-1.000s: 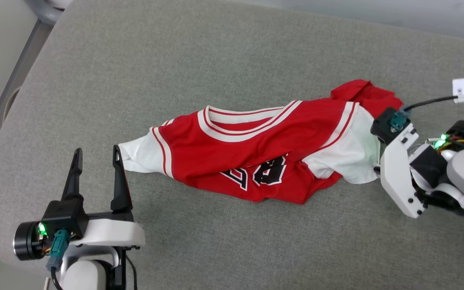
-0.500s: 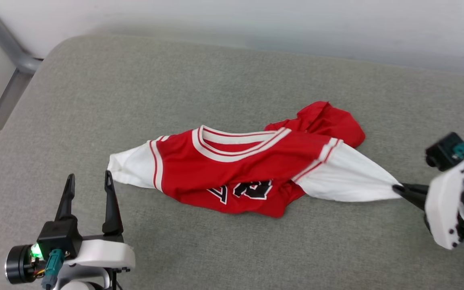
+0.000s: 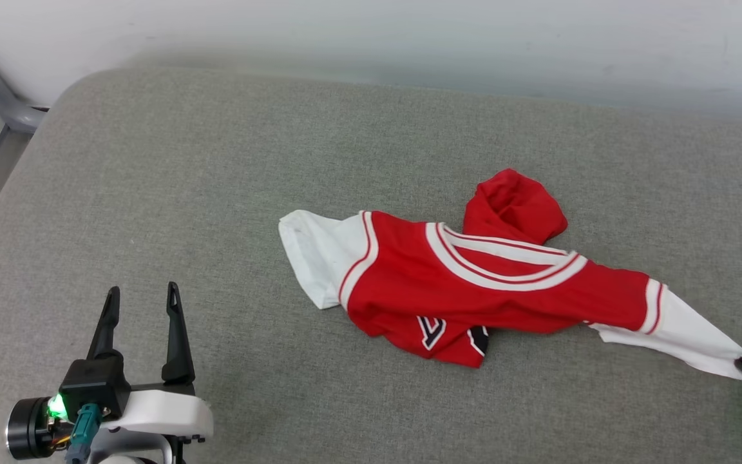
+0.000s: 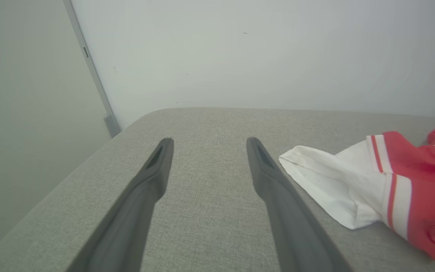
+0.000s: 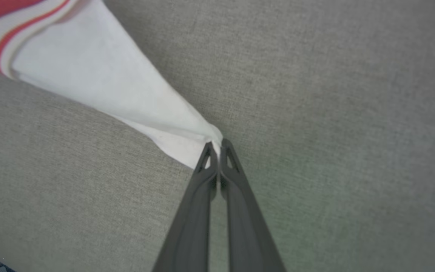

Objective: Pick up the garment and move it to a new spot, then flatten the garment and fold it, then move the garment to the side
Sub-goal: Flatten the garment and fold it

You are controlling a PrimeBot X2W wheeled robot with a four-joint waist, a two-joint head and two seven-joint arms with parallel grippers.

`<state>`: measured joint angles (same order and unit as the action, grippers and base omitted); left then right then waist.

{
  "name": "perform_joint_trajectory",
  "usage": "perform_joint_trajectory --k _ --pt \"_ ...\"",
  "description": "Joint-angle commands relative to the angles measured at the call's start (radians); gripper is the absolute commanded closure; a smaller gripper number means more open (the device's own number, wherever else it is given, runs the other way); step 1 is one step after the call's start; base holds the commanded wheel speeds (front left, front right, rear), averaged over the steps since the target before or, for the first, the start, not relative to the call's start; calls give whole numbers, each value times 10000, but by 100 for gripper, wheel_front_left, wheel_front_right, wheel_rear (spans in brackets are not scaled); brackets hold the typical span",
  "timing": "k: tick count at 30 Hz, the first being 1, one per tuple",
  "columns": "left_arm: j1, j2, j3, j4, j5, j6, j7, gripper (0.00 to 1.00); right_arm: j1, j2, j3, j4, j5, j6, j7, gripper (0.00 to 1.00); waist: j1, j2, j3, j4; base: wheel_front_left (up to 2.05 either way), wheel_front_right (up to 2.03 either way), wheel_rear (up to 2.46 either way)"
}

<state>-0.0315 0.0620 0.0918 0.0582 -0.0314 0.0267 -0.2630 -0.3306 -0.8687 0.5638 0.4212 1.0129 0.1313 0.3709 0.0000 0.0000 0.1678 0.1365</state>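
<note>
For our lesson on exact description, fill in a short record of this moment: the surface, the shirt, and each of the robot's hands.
surface: grey cushion, pale wall behind
shirt: red with white sleeves, crumpled, lying on the cushion
lettering: black, mostly tucked under a fold
left hand: open, holding nothing, apart from the shirt
right hand: shut on the tip of one white sleeve, which is stretched out

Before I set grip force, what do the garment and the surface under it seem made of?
Garment: thin soft matte fabric, likely knit; it bunches and pulls to a point in the right pincer. Surface: grey woven upholstery, matte, visible weave.
</note>
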Motion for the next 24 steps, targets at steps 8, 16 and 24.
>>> perform_joint_trajectory --k 8,16,24 --pt "-190 109 104 95 86 -45 -25 0 304 962 -939 673 -641 -9 -324 55 0 0 77 -44 0 0 0" --pt "-515 553 292 63 66 -356 -25 0 854 1737 -2505 -81 -2026 -10 -2312 0 0 0 -274 -392 0 0 0" --pt "-1813 1570 93 732 -342 -1237 115 0 2103 2492 -4427 -1954 -3470 -9 -2504 0 0 0 -444 -765 0 0 0"
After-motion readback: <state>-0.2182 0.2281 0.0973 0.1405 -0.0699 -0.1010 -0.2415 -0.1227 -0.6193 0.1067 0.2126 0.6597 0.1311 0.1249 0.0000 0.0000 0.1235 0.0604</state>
